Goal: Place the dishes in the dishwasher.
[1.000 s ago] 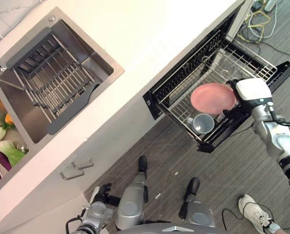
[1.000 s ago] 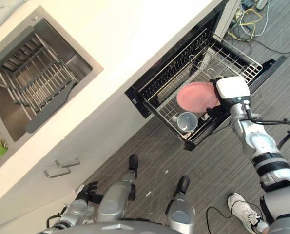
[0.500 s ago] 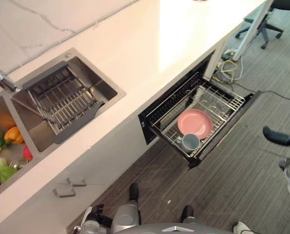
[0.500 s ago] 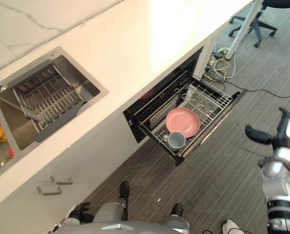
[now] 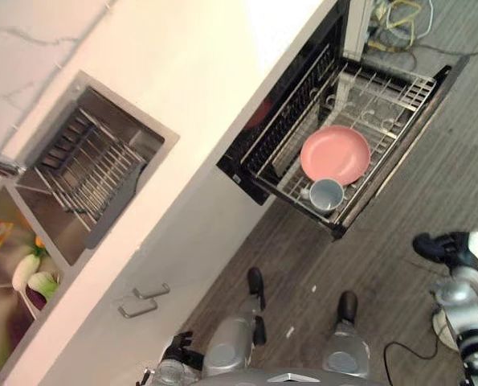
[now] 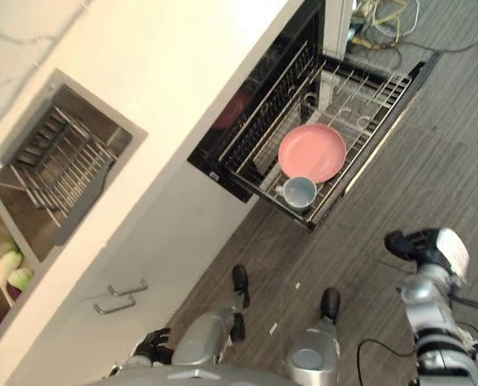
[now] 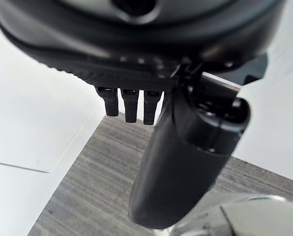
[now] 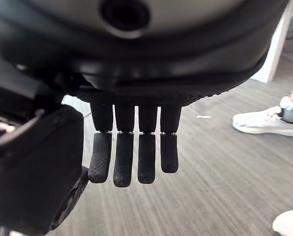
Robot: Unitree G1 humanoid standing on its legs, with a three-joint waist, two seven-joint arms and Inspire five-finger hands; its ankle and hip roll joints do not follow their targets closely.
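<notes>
Your plate [image 5: 335,154] and cup [image 5: 326,195] lie loaded in the rack [image 5: 399,88]; right hand [image 6: 422,245] nearby hangs empty, fingers [image 8: 131,157] nearly closed, as does the left hand [image 7: 136,105].

grey wood-grain floor [image 5: 399,209], white countertop [image 5: 190,72], steel sink [image 5: 94,173]

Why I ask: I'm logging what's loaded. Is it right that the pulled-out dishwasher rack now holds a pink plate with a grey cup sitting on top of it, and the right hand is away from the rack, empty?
Not quite. In the left eye view the grey cup sits beside the pink plate, at its rim, not on it. The rest holds: the right hand is off the dishwasher rack, empty.
</notes>
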